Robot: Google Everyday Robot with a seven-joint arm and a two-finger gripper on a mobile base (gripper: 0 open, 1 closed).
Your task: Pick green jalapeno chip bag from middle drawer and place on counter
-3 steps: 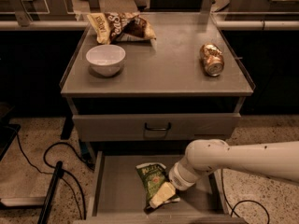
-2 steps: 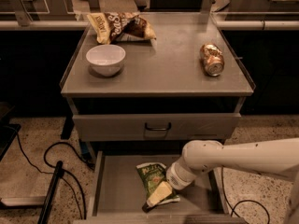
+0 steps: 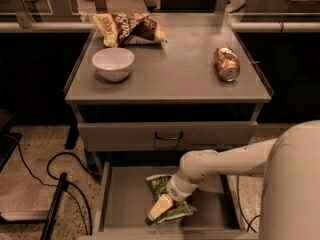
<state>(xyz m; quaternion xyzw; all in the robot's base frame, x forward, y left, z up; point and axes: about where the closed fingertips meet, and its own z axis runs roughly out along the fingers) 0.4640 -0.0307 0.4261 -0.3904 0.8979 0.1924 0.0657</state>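
Observation:
The green jalapeno chip bag (image 3: pixel 158 183) lies flat on the floor of the open middle drawer (image 3: pixel 124 196), near its centre. My gripper (image 3: pixel 159 209) reaches down into the drawer from the right, on the bag's front half, and covers part of it. The white arm (image 3: pixel 225 161) crosses the right side of the drawer. The counter (image 3: pixel 175 76) is the grey cabinet top above.
On the counter stand a white bowl (image 3: pixel 113 63) at left, a brown-and-cream chip bag (image 3: pixel 131 28) at the back and a can (image 3: pixel 226 63) lying at right. A shut drawer front with a black handle (image 3: pixel 167 135) sits above the open drawer. Cables (image 3: pixel 55 169) lie on the floor at left.
My gripper has shifted a little to the left over the green bag. The arm's near part now fills the lower right corner. The bag has stayed in place.

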